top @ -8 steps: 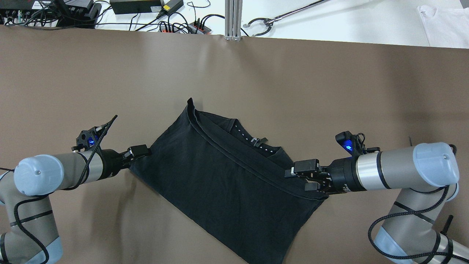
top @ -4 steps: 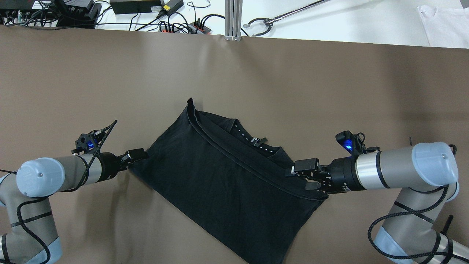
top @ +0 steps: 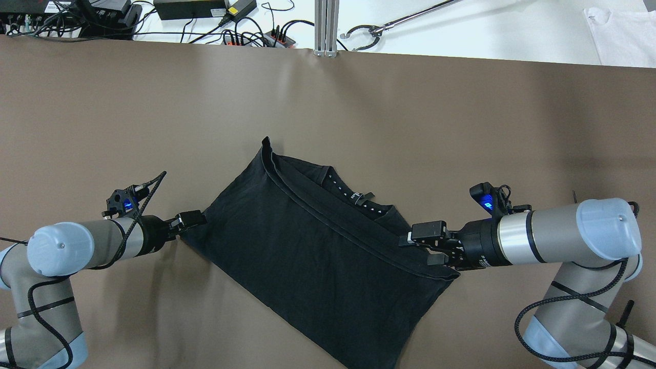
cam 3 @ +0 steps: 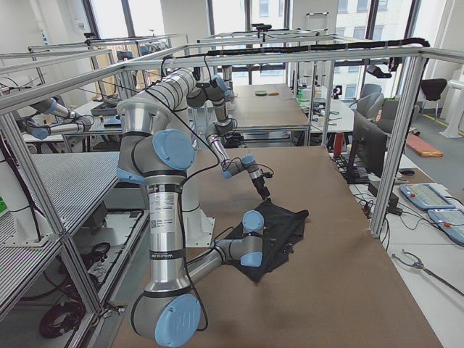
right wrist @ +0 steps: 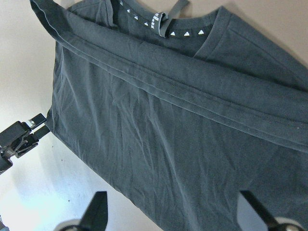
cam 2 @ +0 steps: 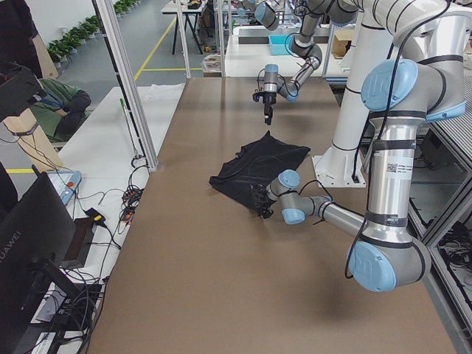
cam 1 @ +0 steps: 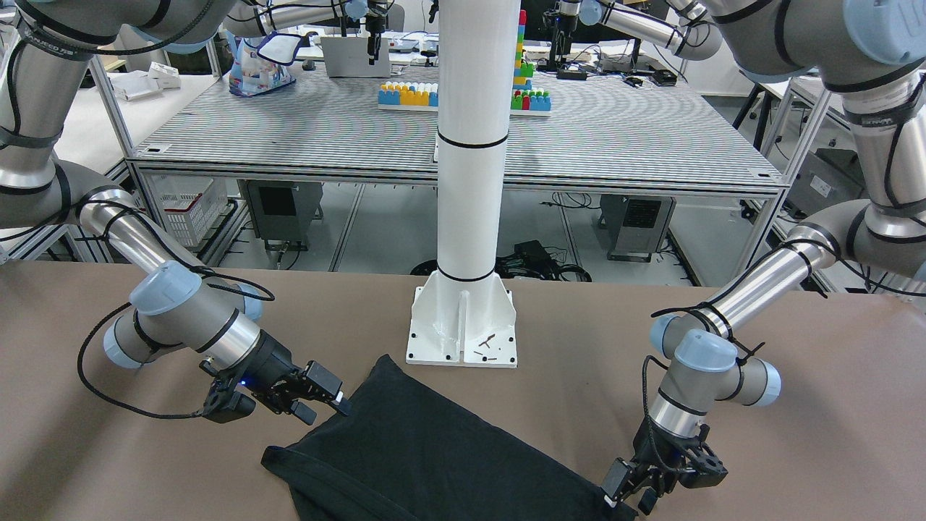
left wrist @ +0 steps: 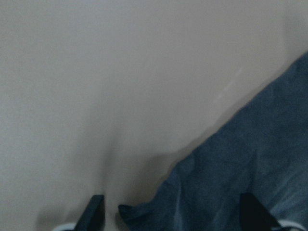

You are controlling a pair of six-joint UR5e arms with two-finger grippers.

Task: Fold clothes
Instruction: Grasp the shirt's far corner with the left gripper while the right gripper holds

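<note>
The left gripper [top: 190, 220] has come down a little, jaws apart around the corner of the clothes [top: 318, 256]. The right gripper [top: 419, 249] hovers well above the opposite edge, jaws apart.

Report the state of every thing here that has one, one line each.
black shirt: folded over once, lying flat on the table, neckline left uncovered.
left gripper: open, low at the shirt's corner nearest its arm.
right gripper: open, over the shirt's edge on the opposite side, gripping nothing.
</note>
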